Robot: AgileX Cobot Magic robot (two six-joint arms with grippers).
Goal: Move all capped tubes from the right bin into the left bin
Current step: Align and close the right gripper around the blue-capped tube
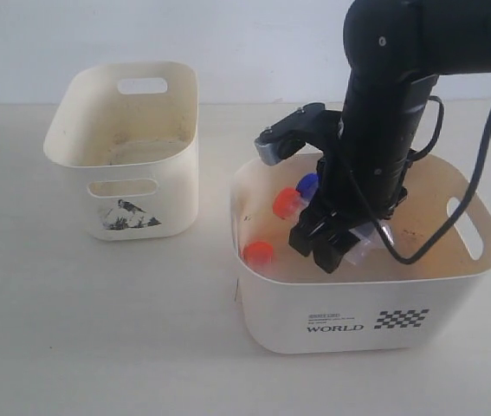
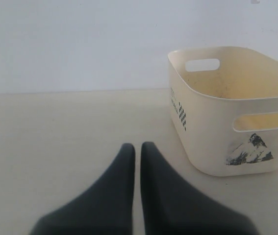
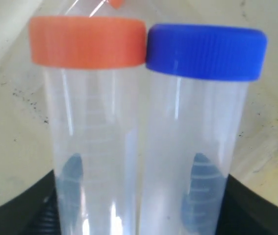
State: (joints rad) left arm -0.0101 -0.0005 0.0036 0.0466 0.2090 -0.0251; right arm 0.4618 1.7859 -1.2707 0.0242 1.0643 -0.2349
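Pale table (image 1: 98,329), two cream bins well apart on it. Right arm (image 1: 401,78) reaches down into the right bin (image 1: 358,312), the wide "WORLD" one. Left bin (image 1: 180,165), narrower with a dark sticker, holds no tubes that I can see. Right gripper (image 1: 323,247) sits low inside the right bin with its jaws spread just two tubes wide. Wrist cam shows its fingers (image 3: 256,205) against the outer walls of an orange-capped tube (image 3: 92,127) and a blue-capped tube (image 3: 197,137). The two lie side by side, caps touching, bodies running back between the fingers. Contact on both sides, but can't tell if it is actually clamping or only bracketing them. The third tube (image 1: 258,253), orange cap, lies loose against the right bin's near-left wall, clear of the claw. Left gripper (image 2: 138,147) is over bare table near the left bin, jaws nearly together with only a thin slit, holding nothing.
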